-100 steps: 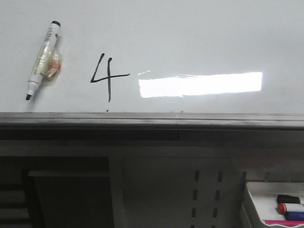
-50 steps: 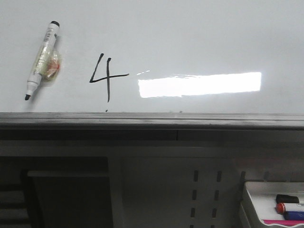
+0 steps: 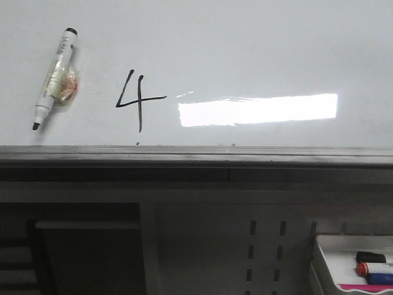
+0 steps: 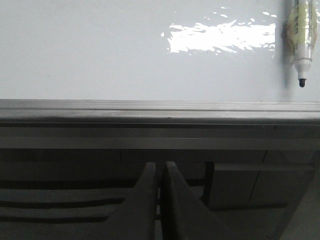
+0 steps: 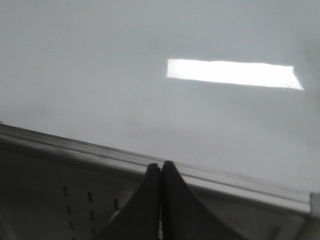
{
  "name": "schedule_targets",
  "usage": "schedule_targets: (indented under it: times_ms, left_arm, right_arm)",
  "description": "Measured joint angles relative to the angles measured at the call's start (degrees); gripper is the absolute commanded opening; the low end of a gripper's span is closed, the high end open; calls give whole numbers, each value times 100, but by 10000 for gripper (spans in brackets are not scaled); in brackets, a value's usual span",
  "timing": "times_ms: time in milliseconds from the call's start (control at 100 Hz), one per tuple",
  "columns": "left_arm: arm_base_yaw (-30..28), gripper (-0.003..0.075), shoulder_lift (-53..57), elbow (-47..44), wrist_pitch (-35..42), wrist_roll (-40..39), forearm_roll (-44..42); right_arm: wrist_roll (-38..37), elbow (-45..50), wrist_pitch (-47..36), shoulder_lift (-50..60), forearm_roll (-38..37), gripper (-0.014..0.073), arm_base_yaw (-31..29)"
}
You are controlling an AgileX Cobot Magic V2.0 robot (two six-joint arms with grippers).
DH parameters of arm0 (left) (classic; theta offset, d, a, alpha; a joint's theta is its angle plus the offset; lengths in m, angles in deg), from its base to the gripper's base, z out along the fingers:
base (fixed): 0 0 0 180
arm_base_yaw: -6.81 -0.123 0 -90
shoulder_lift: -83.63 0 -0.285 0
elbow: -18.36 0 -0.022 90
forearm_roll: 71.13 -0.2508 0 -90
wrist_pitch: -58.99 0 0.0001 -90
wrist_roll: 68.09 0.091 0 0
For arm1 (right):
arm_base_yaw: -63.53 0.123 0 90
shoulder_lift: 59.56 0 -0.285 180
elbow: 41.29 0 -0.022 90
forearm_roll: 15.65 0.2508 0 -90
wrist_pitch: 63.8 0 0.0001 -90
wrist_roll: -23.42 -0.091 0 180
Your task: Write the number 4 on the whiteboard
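A thin black number 4 (image 3: 137, 98) is drawn on the whiteboard (image 3: 258, 43), left of the bright glare. A white marker pen (image 3: 55, 75) with a black tip sticks to the board at the far left, tip down; it also shows in the left wrist view (image 4: 301, 40). My left gripper (image 4: 160, 167) is shut and empty, below the board's grey rail (image 4: 160, 112). My right gripper (image 5: 160, 167) is shut and empty, its tips at the rail's edge (image 5: 240, 182). Neither gripper shows in the front view.
A dark grey rail (image 3: 196, 157) runs along the board's lower edge. A small white tray (image 3: 344, 255) holding several markers stands at the lower right. A perforated grey panel (image 3: 264, 246) and dark shelving (image 3: 86, 252) lie below the rail.
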Motion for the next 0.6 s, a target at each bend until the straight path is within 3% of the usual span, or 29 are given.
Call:
schedule_targets:
  times_ms: [220, 420, 600]
  left_arm:
    - [0, -20, 0, 0, 0, 0, 0]
    - [0, -20, 0, 0, 0, 0, 0]
    - [0, -20, 0, 0, 0, 0, 0]
  right_arm:
    - [-693, 104, 796, 1008, -606, -64, -590]
    - [-942, 104, 1826, 1379, -804, -64, -631]
    - [-986, 104, 1928, 1379, -759, -64, -638]
